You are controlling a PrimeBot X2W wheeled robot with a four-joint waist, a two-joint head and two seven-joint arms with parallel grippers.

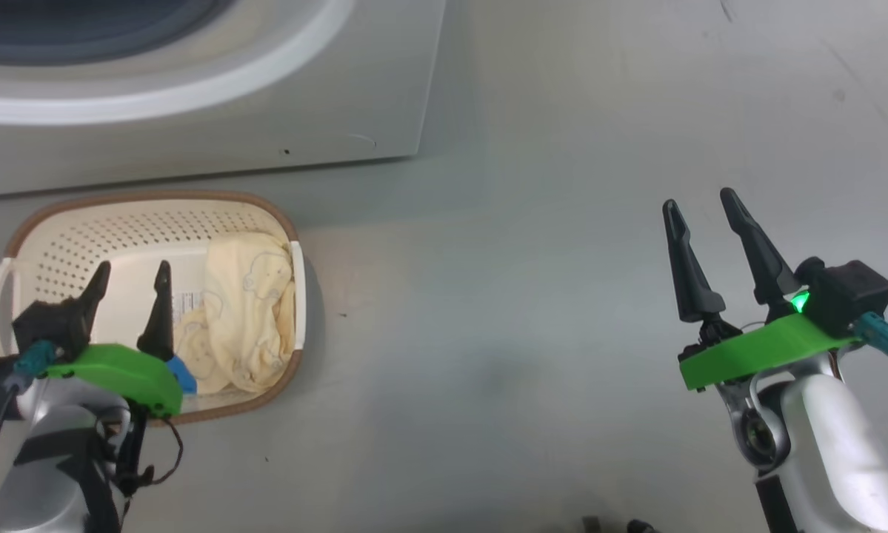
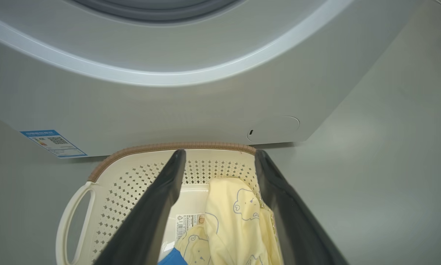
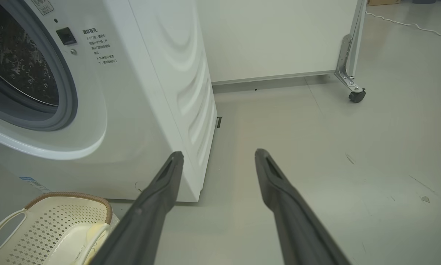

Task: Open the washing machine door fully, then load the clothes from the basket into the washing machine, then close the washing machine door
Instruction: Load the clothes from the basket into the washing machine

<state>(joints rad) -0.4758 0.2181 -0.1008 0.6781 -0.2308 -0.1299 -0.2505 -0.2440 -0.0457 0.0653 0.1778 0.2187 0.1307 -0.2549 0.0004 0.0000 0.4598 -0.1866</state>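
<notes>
Looking down from the head camera, I see my left gripper hanging over the basket. Its two dark fingers are spread as wide as they go and hold nothing. The clothes lie inside the basket just to the right of that gripper's right finger, a pale yellow heap printed with faint bear outlines, piled against the basket's right wall. A blue patch of fabric peeks out near the base of that same finger. Between the two fingers I see the basket's bare bottom and its sticker. I cannot tell whether the fingertips touch the cloth.

Just beyond the left fingertips, past the basket's brown far rim, stands the washing machine, its white front close to the basket. A blue label sits on its lower corner, off to the left of the fingers in the left wrist view.

My right gripper is well apart to the right, over the bare grey floor, equally wide open and empty. Ahead and to the left of its left finger is the machine's front corner. Further left, the steel drum shows inside the grey seal. A white panel on a caster stands far ahead of it.
</notes>
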